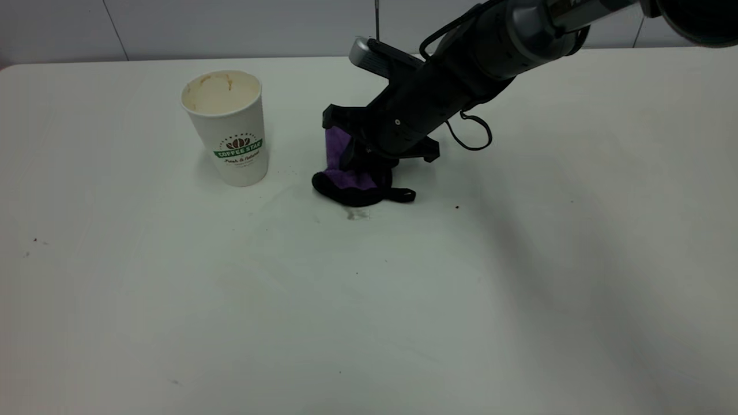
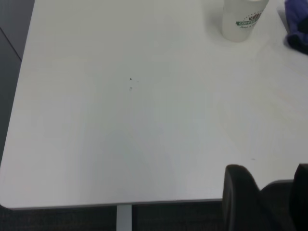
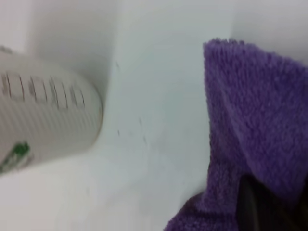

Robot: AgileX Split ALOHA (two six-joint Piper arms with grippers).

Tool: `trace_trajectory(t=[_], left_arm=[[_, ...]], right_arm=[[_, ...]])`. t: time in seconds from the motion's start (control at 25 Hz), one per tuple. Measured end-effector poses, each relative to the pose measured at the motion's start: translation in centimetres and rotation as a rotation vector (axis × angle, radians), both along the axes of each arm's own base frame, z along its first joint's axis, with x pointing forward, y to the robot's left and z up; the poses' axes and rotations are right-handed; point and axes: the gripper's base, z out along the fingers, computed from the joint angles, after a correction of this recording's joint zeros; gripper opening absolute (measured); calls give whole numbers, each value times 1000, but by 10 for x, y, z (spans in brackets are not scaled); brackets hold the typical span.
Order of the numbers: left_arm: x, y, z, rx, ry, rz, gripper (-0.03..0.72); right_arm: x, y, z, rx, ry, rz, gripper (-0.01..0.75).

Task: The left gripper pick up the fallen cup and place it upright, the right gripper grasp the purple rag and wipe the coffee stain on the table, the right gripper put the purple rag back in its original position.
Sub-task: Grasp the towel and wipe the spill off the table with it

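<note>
The cup (image 1: 229, 128) stands upright on the white table (image 1: 403, 323), its stained inside facing up; it also shows in the left wrist view (image 2: 240, 21) and the right wrist view (image 3: 43, 115). To its right, my right gripper (image 1: 362, 164) is shut on the purple rag (image 1: 346, 176), which hangs bunched down to the tabletop. Purple pile (image 3: 260, 120) fills the right side of the right wrist view around one black finger (image 3: 255, 207). The coffee stain shows only as a faint grey smear (image 1: 357, 214) just in front of the rag. My left gripper (image 2: 269, 168) hangs open over the table's near-left edge, far from the cup.
A few tiny dark specks (image 1: 457, 206) dot the tabletop. The right arm (image 1: 496, 46) reaches in from the upper right with a black cable loop (image 1: 475, 134) beneath it. The table edge (image 2: 115, 204) lies beside my left gripper. A grey wall runs behind the table.
</note>
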Motion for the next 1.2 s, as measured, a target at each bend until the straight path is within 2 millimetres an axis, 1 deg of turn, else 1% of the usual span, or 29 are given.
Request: trace_trajectory(t=[0.12, 0.24, 0.32, 0.4, 0.48, 0.56, 0.6, 0.72, 0.88, 1.12, 1.2], left_arm=[[0, 0, 0, 0, 0, 0, 283], [0, 0, 0, 0, 0, 0, 283], [0, 0, 0, 0, 0, 0, 283], [0, 0, 0, 0, 0, 0, 283], [0, 0, 0, 0, 0, 0, 283], [0, 0, 0, 0, 0, 0, 283], [0, 0, 0, 0, 0, 0, 283], [0, 0, 0, 0, 0, 0, 283], [0, 0, 0, 0, 0, 0, 283], [0, 0, 0, 0, 0, 0, 283], [0, 0, 0, 0, 0, 0, 283]], right_arm=[[-8, 0, 1, -1, 86, 77, 65], [-20, 9, 0, -6, 139, 153, 65], [-24, 18, 0, -18, 110, 177, 65], [-26, 27, 1, -36, 46, 190, 67], [-24, 33, 1, -56, -32, 175, 66], [-21, 33, 2, -65, -64, 160, 66], [-19, 30, 2, -69, -63, 151, 66], [-9, 9, 2, -83, -18, 117, 66], [5, -32, 8, -158, 75, 80, 66], [16, -91, 21, -418, 167, 47, 69], [19, -116, 23, -509, 208, 24, 73]])
